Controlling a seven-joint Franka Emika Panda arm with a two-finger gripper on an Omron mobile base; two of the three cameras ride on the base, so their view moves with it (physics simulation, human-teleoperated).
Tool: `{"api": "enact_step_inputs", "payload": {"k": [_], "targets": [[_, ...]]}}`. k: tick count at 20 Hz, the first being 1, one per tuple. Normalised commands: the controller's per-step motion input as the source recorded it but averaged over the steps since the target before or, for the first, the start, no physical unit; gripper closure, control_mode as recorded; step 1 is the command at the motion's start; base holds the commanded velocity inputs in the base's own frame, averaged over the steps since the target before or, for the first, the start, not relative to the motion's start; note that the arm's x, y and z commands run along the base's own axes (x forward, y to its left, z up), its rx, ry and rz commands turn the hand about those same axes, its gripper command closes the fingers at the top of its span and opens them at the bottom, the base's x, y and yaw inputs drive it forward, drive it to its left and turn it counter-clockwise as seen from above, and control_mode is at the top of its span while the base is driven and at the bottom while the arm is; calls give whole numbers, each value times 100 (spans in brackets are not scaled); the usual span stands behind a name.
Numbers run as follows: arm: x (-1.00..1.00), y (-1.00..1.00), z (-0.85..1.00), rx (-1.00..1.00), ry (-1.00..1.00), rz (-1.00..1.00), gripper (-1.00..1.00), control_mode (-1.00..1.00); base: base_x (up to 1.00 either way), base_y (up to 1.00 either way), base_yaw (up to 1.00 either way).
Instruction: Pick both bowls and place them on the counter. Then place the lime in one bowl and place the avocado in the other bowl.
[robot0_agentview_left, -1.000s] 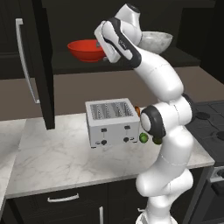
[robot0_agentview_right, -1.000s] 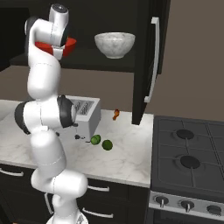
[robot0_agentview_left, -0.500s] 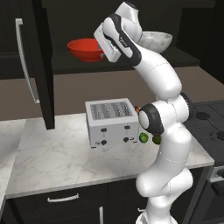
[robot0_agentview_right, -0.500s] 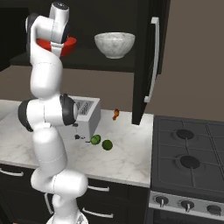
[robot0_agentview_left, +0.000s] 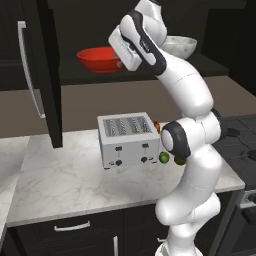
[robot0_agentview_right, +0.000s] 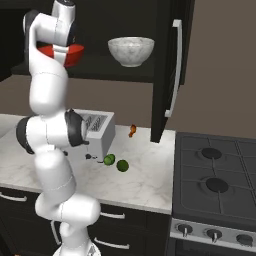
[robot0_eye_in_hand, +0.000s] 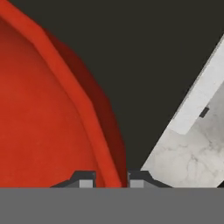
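Your gripper (robot0_eye_in_hand: 111, 178) is pinching the rim of the red bowl (robot0_agentview_left: 98, 59): in the hand view one finger sits on each side of the red lip at bottom centre. That bowl is on the dark shelf (robot0_agentview_left: 90, 76), upper centre of the left base view. The marbled white bowl (robot0_agentview_right: 131, 51) sits on the same shelf, top centre of the right base view. Two green fruits (robot0_agentview_right: 116, 162) lie on the counter (robot0_agentview_left: 60, 185) just beside the toaster (robot0_agentview_left: 128, 139); can't tell you which is lime and which is avocado.
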Motion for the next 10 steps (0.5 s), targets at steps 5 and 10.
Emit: {"api": "enact_step_inputs", "payload": {"k": [5, 10], "targets": [[-65, 0, 0, 0, 0, 0, 100, -100, 0, 0, 0], [-73, 0, 0, 1, -1, 0, 100, -100, 0, 0, 0]]}}
